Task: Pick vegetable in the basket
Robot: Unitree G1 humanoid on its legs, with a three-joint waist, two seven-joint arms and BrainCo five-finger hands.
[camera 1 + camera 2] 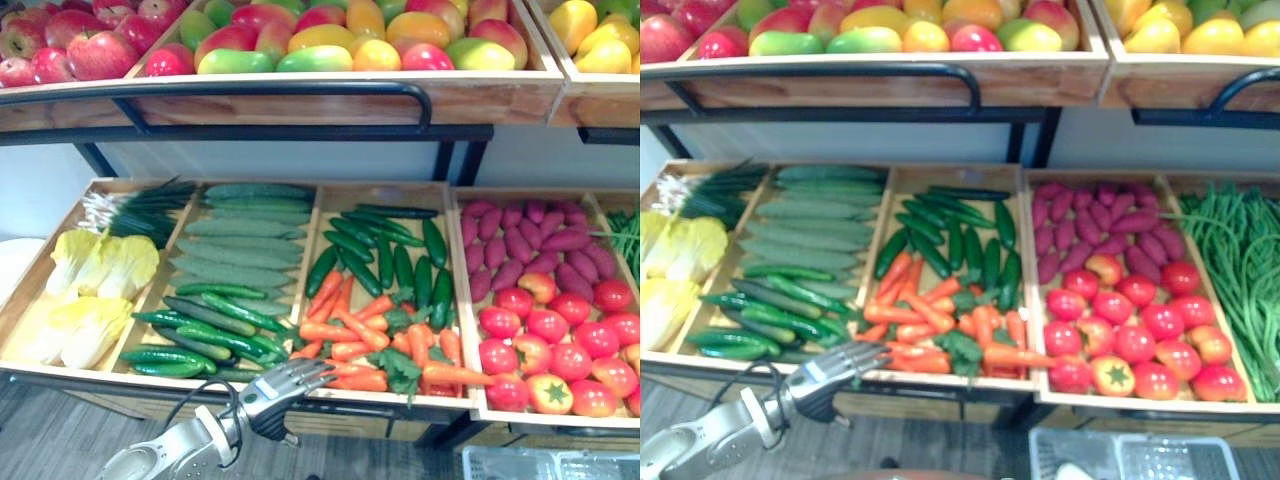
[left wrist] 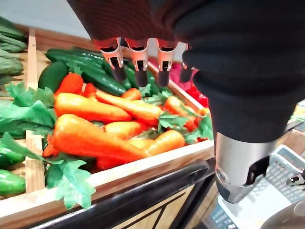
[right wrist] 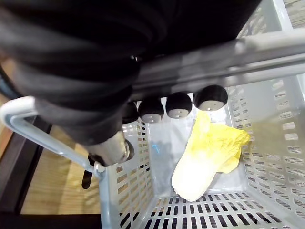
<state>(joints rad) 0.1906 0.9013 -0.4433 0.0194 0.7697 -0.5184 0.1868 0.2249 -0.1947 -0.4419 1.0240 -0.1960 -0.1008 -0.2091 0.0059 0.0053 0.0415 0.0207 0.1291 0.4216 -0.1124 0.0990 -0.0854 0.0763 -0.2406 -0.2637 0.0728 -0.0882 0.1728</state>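
left hand [image 1: 290, 380] lower centre of frame, fingers straight, empty, reaching over carrots [image 1: 370, 345] | right hand [image 3: 178, 106] curled round handle [image 3: 214, 64] of basket [image 3: 286, 143] | one yellow cabbage [image 3: 209, 157] already inside | carrot pick likely next

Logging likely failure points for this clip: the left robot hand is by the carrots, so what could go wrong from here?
The left robot hand hovers open above piled carrots tangled with leaves, near the low front rim of the crate; pulling one might drag others over it. The basket, hanging from the right robot hand with a cabbage inside, sits low and to the right, so a loose grip could drop the carrot on the way.
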